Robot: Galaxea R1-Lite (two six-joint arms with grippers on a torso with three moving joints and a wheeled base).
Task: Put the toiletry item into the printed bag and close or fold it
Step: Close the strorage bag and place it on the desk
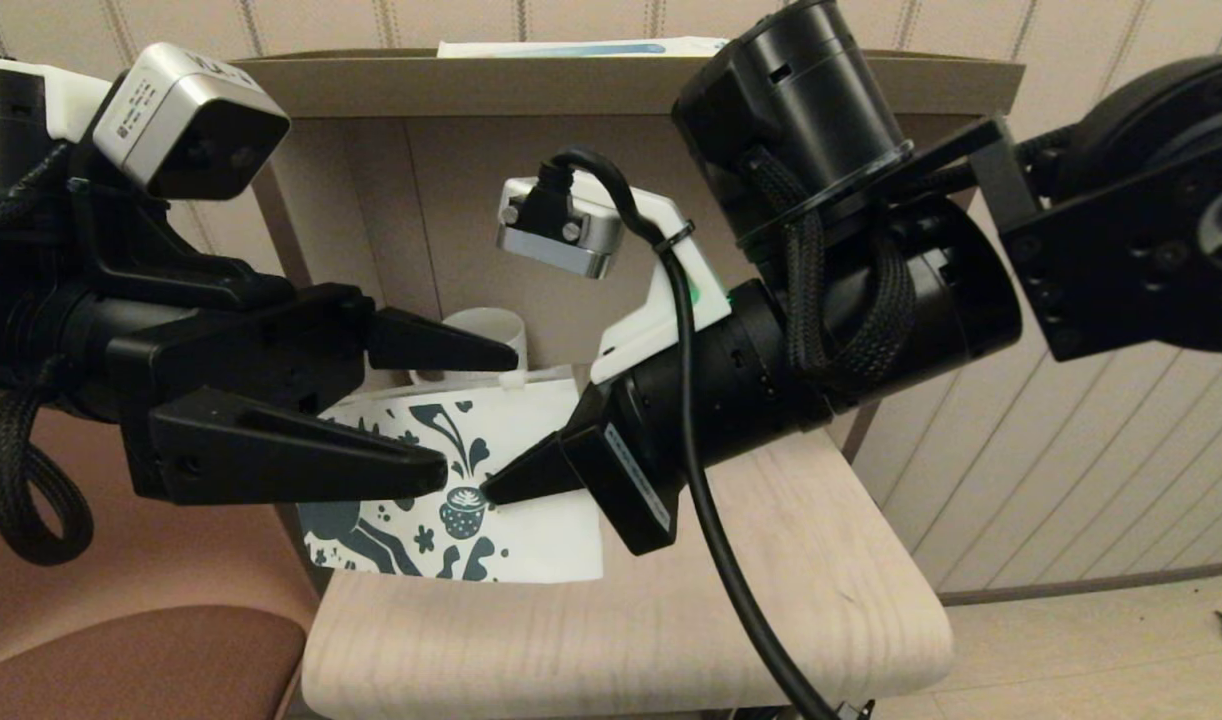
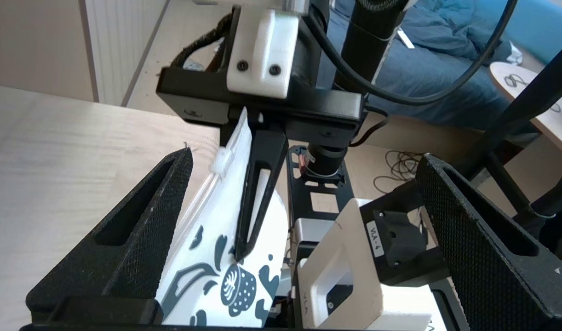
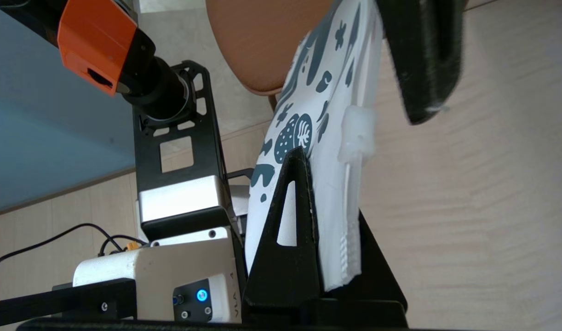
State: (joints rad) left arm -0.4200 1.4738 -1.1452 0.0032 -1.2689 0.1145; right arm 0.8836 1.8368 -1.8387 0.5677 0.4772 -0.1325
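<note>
the right pincer [image 1: 491,490] pinches the flat white pouch printed with dark teal motifs [image 1: 531,530] above the pale wooden bench [image 1: 671,620]; the left pincer [image 1: 476,410] is spread around the pouch's left part.

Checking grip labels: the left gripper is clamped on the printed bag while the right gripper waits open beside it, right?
Sides swapped. The right gripper is clamped on the printed bag, as the right wrist view shows; the left gripper waits open beside it.
</note>
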